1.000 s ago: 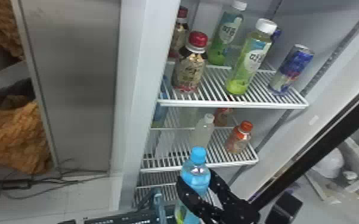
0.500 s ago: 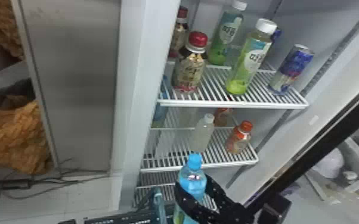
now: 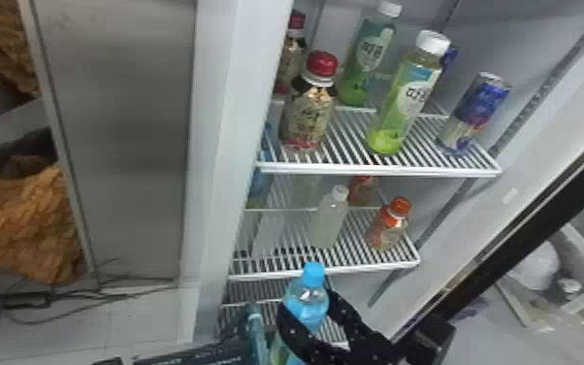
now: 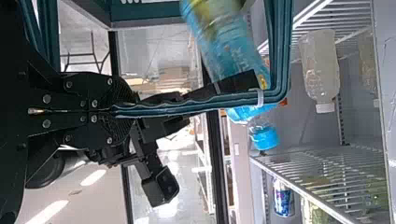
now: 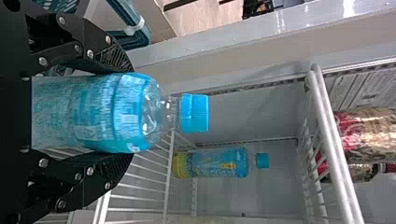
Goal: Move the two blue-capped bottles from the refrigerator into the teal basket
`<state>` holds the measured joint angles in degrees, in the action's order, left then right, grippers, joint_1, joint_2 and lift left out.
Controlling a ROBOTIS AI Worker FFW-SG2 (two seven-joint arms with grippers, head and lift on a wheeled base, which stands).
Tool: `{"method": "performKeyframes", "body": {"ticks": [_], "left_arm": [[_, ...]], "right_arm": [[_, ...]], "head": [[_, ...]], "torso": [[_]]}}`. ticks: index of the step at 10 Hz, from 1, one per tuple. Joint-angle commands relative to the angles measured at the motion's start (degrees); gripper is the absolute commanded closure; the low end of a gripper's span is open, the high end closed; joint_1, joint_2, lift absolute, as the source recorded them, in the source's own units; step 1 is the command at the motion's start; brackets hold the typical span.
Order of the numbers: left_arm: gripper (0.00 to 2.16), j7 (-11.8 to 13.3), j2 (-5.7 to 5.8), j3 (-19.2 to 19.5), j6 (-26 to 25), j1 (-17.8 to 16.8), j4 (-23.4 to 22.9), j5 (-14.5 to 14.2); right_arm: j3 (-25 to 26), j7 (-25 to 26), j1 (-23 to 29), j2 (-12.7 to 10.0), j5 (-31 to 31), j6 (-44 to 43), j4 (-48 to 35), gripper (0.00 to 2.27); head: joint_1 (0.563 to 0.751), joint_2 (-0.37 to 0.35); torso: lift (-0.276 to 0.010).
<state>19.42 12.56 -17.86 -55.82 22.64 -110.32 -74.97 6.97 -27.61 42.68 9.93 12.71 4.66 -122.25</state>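
One bottle gripped, one to fetch: the basket's handle is the snag

Nearest, low in the head view, the right gripper [image 5: 130, 113] has its jaws clamped on both sides of the first blue-capped bottle [image 5: 93, 114], which is roughly upright, cap clear, in front of the middle shelf's front edge [image 3: 325, 269]. Beside it, the left gripper [image 4: 127, 109] has its jaws closed on the handle [image 4: 187, 107] of the teal basket [image 4: 154, 11]. The job looks partly done; lowering this bottle into the basket seems the step in hand.

The risk is the handle — bottle and black fingers could hook it on the way in, wrenching the bottle askew or swinging the basket, which seems to hang from that one grip. Opening the jaws too high, or over the rim, could drop the bottle outside or tip it. Its smooth, rounded body may slip if knocked.

Farther in, the second blue-capped bottle [image 5: 210, 163] stands near the middle shelf's back left corner. Reaching it later could go wrong too: the pale bottle [image 3: 327, 223] and the orange-capped bottle [image 3: 388, 233] stand nearer that shelf's front, and the upper shelf [image 3: 378, 170] leaves limited headroom — a wide approach could topple one or strike the wire
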Motion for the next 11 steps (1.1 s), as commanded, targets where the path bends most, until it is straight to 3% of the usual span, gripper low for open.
{"method": "performKeyframes", "body": {"ticks": [1, 6, 11], "left_arm": [[1.13, 0.0, 0.00, -0.1, 0.0, 0.0, 0.0, 0.0], [1.13, 0.0, -0.08, 0.1, 0.0, 0.1, 0.0, 0.0], [1.13, 0.0, -0.17, 0.1, 0.0, 0.1, 0.0, 0.0]], "right_arm": [[0.1, -0.4, -0.8, 0.0, 0.1, -0.7, 1.4, 0.51], [0.7, -0.8, -1.3, -0.8, -0.1, -4.1, 2.6, 0.51], [0.4, 0.6, -10.8, -2.7, -1.0, -14.9, 14.9, 0.51]], "head": [[0.695, -0.350], [0.695, -0.350], [0.695, -0.350]], "torso": [[-0.157], [-0.157], [-0.157]]}}
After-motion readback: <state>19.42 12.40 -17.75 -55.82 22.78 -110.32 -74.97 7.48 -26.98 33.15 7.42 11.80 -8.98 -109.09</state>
